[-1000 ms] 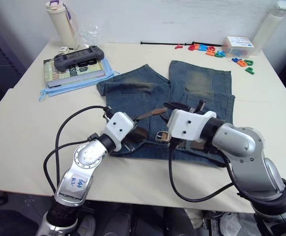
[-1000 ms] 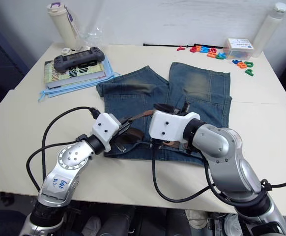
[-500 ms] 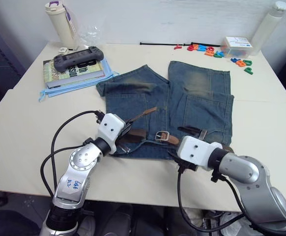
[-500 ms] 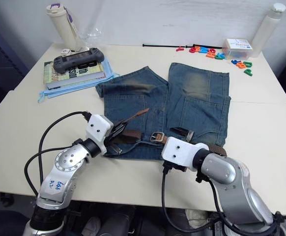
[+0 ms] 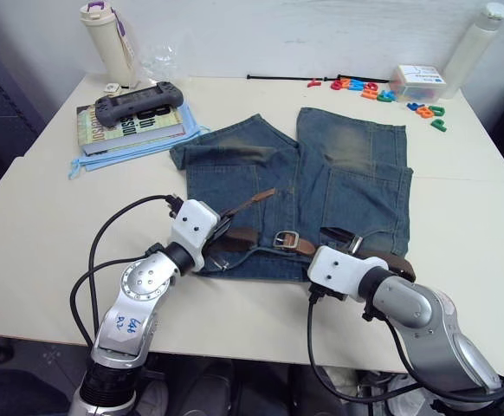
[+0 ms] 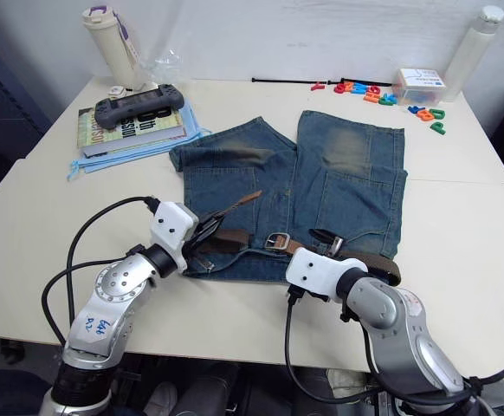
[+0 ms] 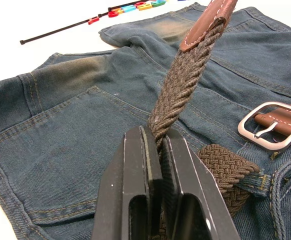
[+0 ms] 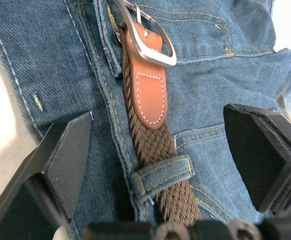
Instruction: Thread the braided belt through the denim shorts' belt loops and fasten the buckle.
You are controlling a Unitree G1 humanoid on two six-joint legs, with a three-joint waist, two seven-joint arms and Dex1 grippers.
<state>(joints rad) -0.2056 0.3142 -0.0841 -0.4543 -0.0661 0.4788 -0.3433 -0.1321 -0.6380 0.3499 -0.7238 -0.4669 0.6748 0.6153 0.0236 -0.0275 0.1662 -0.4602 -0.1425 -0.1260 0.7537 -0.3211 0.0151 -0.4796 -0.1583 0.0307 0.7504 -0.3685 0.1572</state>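
Two grippers are working at the near edge of the table (image 5: 27, 217), over one pair of denim shorts (image 5: 339, 173) and one braided belt (image 7: 185, 80). The left gripper (image 7: 158, 145) is clamping its two black fingers tight on the belt's free end, which is rising at a slant from between them to a tan leather tip. The right gripper (image 8: 155, 150) is hovering with its fingers spread wide, grasping nothing, straddling the strap just above the waistband.

The belt is brown and woven, running along the waistband at the near edge of the shorts. One belt loop (image 8: 161, 175) is crossing over the strap in the right wrist view, just beyond a tan leather tab stitched in white. The one silver buckle (image 5: 285, 239) is lying flat on the denim between the two grippers, unfastened.

The shorts are lying flat, faded blue, their two legs with pale worn patches pointing away. Farther off, a game controller (image 5: 138, 97) is sitting on a book (image 5: 122, 126), and coloured letters (image 5: 365, 87) are lying near the far edge.
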